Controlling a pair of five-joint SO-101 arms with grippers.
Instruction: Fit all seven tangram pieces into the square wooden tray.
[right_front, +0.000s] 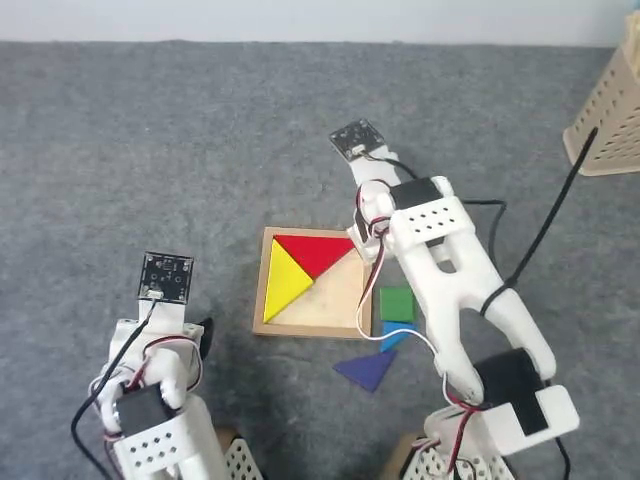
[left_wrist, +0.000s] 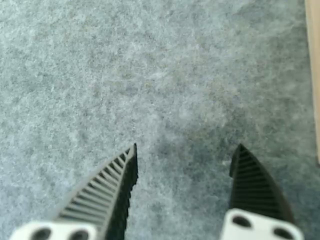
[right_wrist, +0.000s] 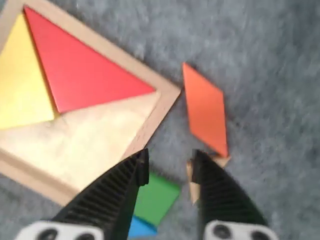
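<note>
Tray: square wooden tray (right_wrist: 155, 120) is lying flat on the grey carpet (left_wrist: 150, 65), carrying the red triangle (right_wrist: 85, 75) and yellow triangle (right_wrist: 22, 95) side by side; the rest of its floor is showing bare wood.
Loose pieces: orange parallelogram (right_wrist: 205, 110) is lying just off a tray corner. The green square (right_wrist: 156, 196) and blue piece (right_wrist: 141, 227) are sitting beside the rim, with the purple triangle (right_front: 368, 370) beyond them. A tan piece (right_wrist: 192, 187) is peeking from behind one finger (contact unclear).
Right gripper (right_wrist: 170, 162): hanging over the carpet just outside the tray rim, fingers standing slightly apart, nothing between them.
Left gripper (left_wrist: 186, 150): hovering over bare carpet, fingers spread wide, gripping nothing.
Handling: pieces are looking thin, stiff and light, with smooth painted faces likely slippery. I am judging it best to pinch the parallelogram across its long parallel edges, avoiding the sharp tips.
</note>
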